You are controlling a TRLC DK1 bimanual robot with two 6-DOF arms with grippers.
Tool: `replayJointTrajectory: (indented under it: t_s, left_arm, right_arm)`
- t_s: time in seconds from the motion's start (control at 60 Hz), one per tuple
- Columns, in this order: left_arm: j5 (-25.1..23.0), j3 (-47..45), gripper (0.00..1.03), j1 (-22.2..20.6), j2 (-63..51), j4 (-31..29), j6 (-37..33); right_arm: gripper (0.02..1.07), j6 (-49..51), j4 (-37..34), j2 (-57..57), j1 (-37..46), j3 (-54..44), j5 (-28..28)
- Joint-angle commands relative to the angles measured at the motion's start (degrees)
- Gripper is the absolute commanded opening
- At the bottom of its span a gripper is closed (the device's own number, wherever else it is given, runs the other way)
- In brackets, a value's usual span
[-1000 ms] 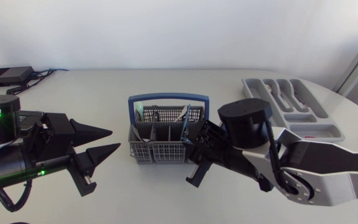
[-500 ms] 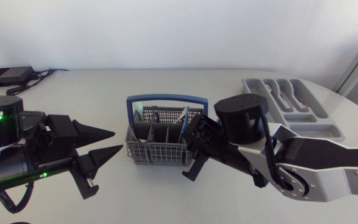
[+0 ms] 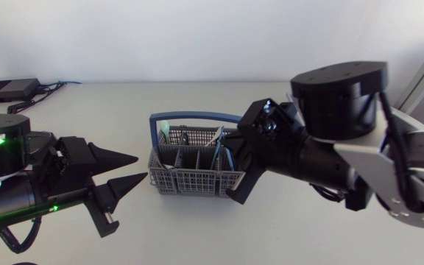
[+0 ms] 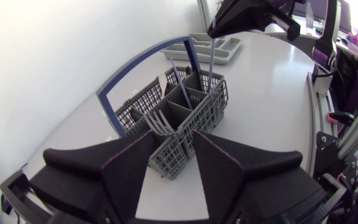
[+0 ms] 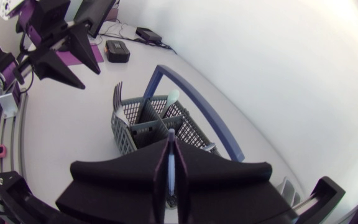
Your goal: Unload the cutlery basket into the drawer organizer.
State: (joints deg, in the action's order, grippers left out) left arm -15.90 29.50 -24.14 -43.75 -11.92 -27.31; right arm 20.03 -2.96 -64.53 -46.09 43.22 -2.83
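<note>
The grey cutlery basket (image 3: pixel 190 171) with a blue hoop handle (image 3: pixel 197 115) stands mid-table. It holds forks (image 4: pixel 160 121), a white spoon (image 4: pixel 162 81) and a blue-handled piece (image 4: pixel 180 90). My right gripper (image 3: pixel 234 173) hangs over the basket's right end, shut on a thin blue-handled utensil (image 5: pixel 171 155) that stands upright, its lower end still in the basket (image 4: pixel 211 59). My left gripper (image 3: pixel 127 171) is open, just left of the basket (image 4: pixel 185 118), touching nothing. The grey drawer organizer (image 4: pixel 197 45) lies beyond the basket; in the head view my right arm hides it.
A black box (image 3: pixel 9 90) with a cable lies at the table's back left corner. Bare tabletop (image 3: pixel 197 228) stretches in front of the basket.
My right gripper has shut on the blue-handled utensil and the arm has risen with it. The basket was nudged slightly left. The left arm stayed put.
</note>
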Motion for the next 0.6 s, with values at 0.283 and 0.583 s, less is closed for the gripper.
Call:
replayJointTrajectory:
  t_s: [0.283, 0.583]
  left_arm:
    - [2.10, 0.47, 0.47, -3.02, -0.73, 0.85, -0.90]
    - [3.42, 0.91, 0.47, -4.16, -1.34, 1.20, -0.90]
  right_arm:
    - [0.08, -7.73, -17.43, 14.17, 7.59, 9.07, 7.84]
    - [0.08, -6.41, -22.18, 13.91, 27.80, 8.19, 16.19]
